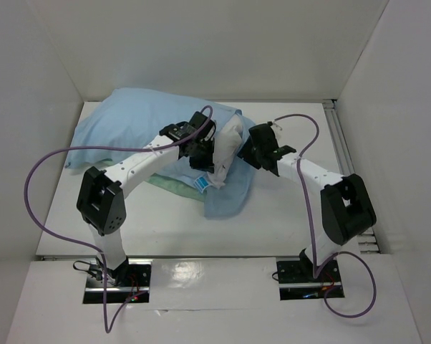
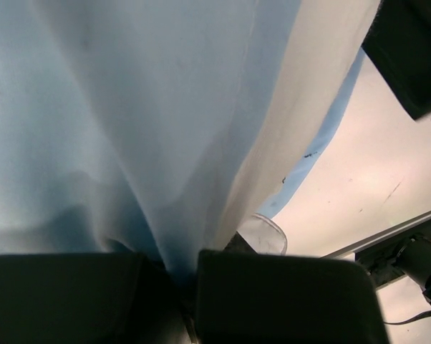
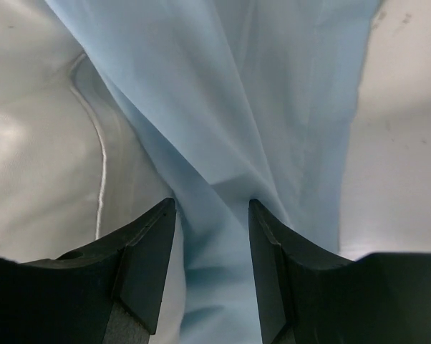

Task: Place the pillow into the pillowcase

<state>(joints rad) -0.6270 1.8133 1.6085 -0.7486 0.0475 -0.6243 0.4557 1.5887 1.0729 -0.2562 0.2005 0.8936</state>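
Mostly the pillow (image 1: pixel 230 140) is hidden. The pillowcase (image 1: pixel 129 118) covers its bulk at the far left of the table (image 1: pixel 287 215). Only its white right-hand end shows, with the blue-and-white label (image 1: pixel 201 183) at the near corner. From above, its long axis runs left to right across the far half of the table, with the bare end facing the right arm and the covered end toward the left wall. The case's mouth lies loose round that end. One light blue flap reaches toward the near edge, and a sea-green strip of the case shows under the left arm. How deep the pillow sits inside cannot be told.

The left gripper (image 1: pixel 201 154) hangs over the bare end, its tips hidden from above by its own body. Its wrist camera shows the fingers (image 2: pixel 273 294) pressed together on a gathered fold of light blue cloth, with white fabric just beside. The right gripper (image 1: pixel 253 149) sits just right of the pillow's end, and from above its jaws are hard to read. Its wrist view shows the fingers (image 3: pixel 147 265) spread, with light blue cloth running through the gap unclamped and white pillow at the left.
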